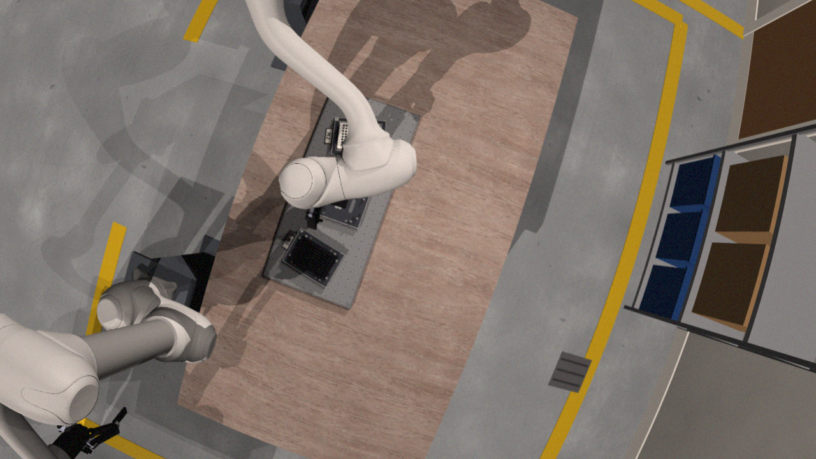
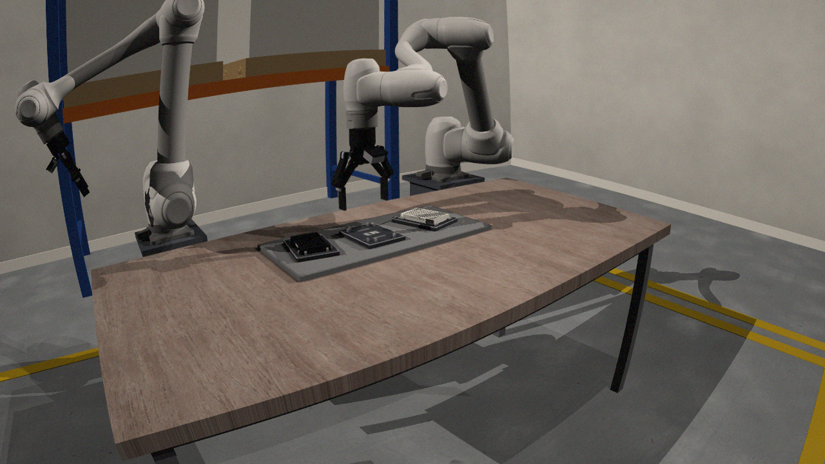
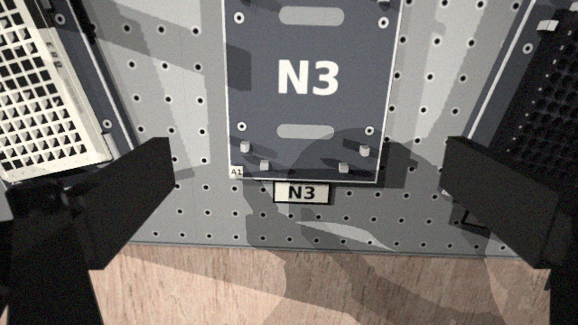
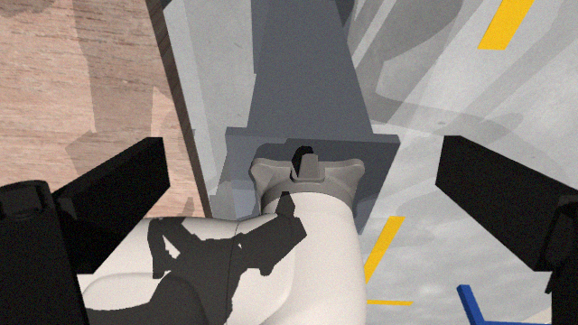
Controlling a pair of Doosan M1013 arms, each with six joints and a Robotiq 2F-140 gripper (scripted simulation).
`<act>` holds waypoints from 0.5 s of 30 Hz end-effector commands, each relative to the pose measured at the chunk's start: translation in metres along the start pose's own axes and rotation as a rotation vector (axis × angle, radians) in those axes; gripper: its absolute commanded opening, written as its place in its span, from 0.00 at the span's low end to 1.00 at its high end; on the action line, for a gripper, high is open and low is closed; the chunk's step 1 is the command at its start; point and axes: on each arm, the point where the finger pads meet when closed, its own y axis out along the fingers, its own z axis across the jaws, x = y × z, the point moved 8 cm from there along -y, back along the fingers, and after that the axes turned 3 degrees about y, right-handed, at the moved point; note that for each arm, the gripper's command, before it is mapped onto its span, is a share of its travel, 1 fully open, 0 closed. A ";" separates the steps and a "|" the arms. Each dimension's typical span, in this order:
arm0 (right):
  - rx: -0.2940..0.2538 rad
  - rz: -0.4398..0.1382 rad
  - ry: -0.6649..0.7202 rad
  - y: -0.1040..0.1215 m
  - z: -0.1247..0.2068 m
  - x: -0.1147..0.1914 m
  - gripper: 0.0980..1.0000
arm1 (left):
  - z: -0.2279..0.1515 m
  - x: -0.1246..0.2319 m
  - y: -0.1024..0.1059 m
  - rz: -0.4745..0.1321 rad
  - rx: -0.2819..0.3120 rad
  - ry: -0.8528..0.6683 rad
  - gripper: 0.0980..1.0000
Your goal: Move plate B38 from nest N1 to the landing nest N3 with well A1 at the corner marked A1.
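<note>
Toward three o'clock in the top view, we see blue bins (image 1: 677,235) beside brown boxes (image 1: 730,282). We spot a dark slotted floor grate (image 1: 569,371) around four o'clock, touching yellow floor tape (image 1: 613,302).

With nest N3 (image 1: 349,215) (image 2: 372,236) (image 3: 307,99) as datum, my top view looks down from high above; my exterior view faces it obliquely from across the table; my left wrist view looks down close over it, all three sharing it.
</note>
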 end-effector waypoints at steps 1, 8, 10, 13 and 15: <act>-0.001 0.001 0.000 -0.001 0.000 0.000 1.00 | -0.068 0.003 -0.002 0.008 0.012 -0.077 1.00; -0.001 0.001 0.000 -0.001 0.000 0.000 1.00 | -0.176 0.022 0.008 0.008 0.012 -0.202 1.00; -0.001 0.001 0.000 -0.001 0.000 0.000 1.00 | -0.194 0.027 0.010 0.007 0.012 -0.221 1.00; -0.001 0.001 0.000 -0.001 0.000 0.000 1.00 | -0.195 0.027 0.011 0.007 0.012 -0.223 1.00; -0.001 0.001 0.000 -0.001 0.000 0.000 1.00 | -0.195 0.027 0.011 0.007 0.012 -0.223 1.00</act>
